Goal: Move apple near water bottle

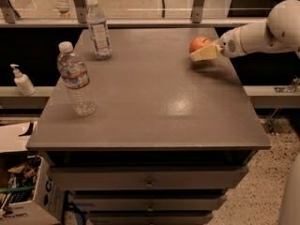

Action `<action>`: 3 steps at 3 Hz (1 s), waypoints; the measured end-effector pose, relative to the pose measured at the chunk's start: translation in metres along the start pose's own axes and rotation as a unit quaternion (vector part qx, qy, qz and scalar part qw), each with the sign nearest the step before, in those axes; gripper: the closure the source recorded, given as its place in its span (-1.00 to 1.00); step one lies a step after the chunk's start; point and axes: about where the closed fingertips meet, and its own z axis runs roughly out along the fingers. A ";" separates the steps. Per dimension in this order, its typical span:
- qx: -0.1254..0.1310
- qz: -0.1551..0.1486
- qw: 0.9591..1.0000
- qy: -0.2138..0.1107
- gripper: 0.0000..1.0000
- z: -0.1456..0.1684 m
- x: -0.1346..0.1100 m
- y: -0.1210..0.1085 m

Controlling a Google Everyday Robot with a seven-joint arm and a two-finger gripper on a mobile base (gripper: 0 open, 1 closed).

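The red-orange apple is at the back right of the grey table. My gripper reaches in from the right and is closing on the apple. One cream finger lies across the apple's front; the other is hidden behind it. The apple sits on the tabletop, with a shadow under it. The water bottle, clear with a white cap and a reddish label band, stands upright near the table's left edge, far to the left of the apple.
A second bottle with a tall pale label stands at the back left of the table. A white pump dispenser sits on a ledge to the left. A cardboard box is on the floor at lower left. Drawers are below the tabletop.
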 end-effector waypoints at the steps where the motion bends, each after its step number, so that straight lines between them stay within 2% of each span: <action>1: -0.041 -0.013 0.999 -0.016 0.77 -0.015 -0.013 0.026; 2: -0.099 -0.031 0.995 -0.012 1.00 -0.029 -0.012 0.071; 3: -0.173 -0.054 0.983 0.006 1.00 -0.038 0.003 0.136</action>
